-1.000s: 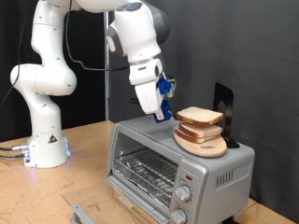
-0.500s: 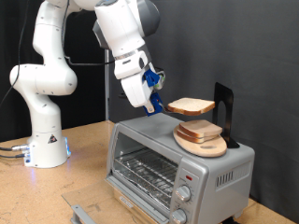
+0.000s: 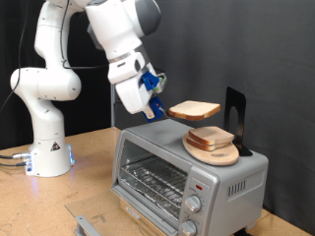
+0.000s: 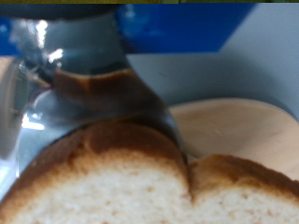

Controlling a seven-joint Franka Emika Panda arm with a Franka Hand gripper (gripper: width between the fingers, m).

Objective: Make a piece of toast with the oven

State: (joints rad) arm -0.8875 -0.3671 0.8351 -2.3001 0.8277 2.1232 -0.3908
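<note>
The jaws of the gripper are clamped on a metal spatula carrying a flat slice of pale white bread with a tan-brown crust, holding it roughly level in the air. The slice hangs above the top of the small silver-grey countertop toaster oven, clear of everything under it. In the wrist view the same slice of bread fills the lower part of the picture, its brown crust close against the shiny metal spatula.

Just below and towards the exterior view's right of the held slice, a round light-wood board sits on the oven's top near its far right corner, with more slices of bread stacked on it. A black upright stand rises behind the board at the oven's right edge.

The oven's glass-fronted door is folded down and open, with the wire rack showing inside, and round knobs run down its right front. The oven stands on a wooden table, and the white robot arm rises from its base at the table's left side, bending over towards the oven. A grey flat part lies at the table's front edge.
</note>
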